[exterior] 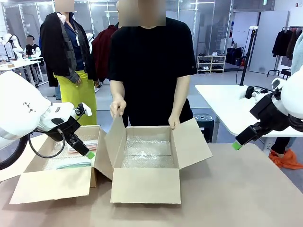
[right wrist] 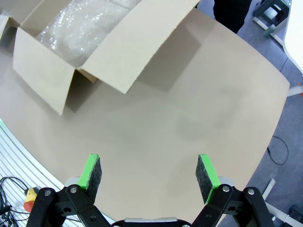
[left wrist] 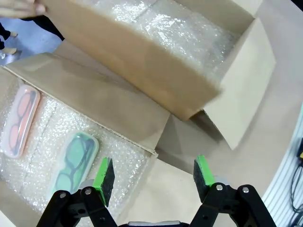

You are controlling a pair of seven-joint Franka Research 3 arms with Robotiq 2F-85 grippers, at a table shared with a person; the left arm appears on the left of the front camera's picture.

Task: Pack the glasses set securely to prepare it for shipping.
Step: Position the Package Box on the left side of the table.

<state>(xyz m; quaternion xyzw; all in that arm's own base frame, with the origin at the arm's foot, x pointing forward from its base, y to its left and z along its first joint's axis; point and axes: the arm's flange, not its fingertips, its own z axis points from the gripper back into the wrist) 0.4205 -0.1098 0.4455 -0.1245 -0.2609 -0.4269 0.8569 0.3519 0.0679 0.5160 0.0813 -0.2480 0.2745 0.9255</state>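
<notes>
I am holding the left claw [left wrist: 154, 177] wide apart and empty over the left box [exterior: 52, 184], where the green glasses case [left wrist: 75, 161] and pink case [left wrist: 20, 120] are lying on slippery bubble wrap [left wrist: 33, 175]. The smooth rounded shell is likely to skid from the pads. The person's hands [exterior: 118, 108] are steadying the middle box [exterior: 146, 185]. My right claw [right wrist: 149, 172] is hanging open, empty, above the bare counter [right wrist: 199, 109].
</notes>
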